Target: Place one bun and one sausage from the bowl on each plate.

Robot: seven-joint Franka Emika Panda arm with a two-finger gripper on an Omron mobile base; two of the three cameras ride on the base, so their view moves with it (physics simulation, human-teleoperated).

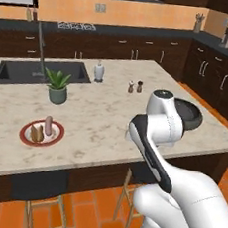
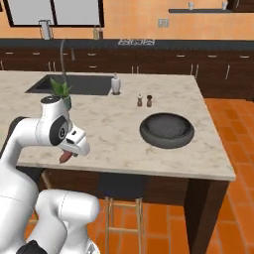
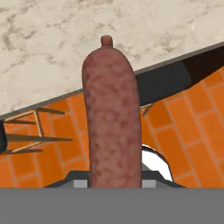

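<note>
Carrying a sausage [image 3: 113, 118], the gripper [image 2: 66, 158] is clamped on it just off the counter [image 1: 105, 120] edge, between the dark bowl [image 2: 166, 130] and the red-rimmed plate [image 1: 42, 133]. That plate seems served already; next, a second plate must be found.

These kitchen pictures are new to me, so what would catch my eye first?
First, the big reddish-brown sausage filling the middle of the hand view, clamped in the robot's gripper over the near edge of the island counter. Next, the wide dark bowl on the counter's right side, which looks empty in the right base view. Then the red-rimmed plate near the left front, already carrying a bun and a second sausage.
</note>
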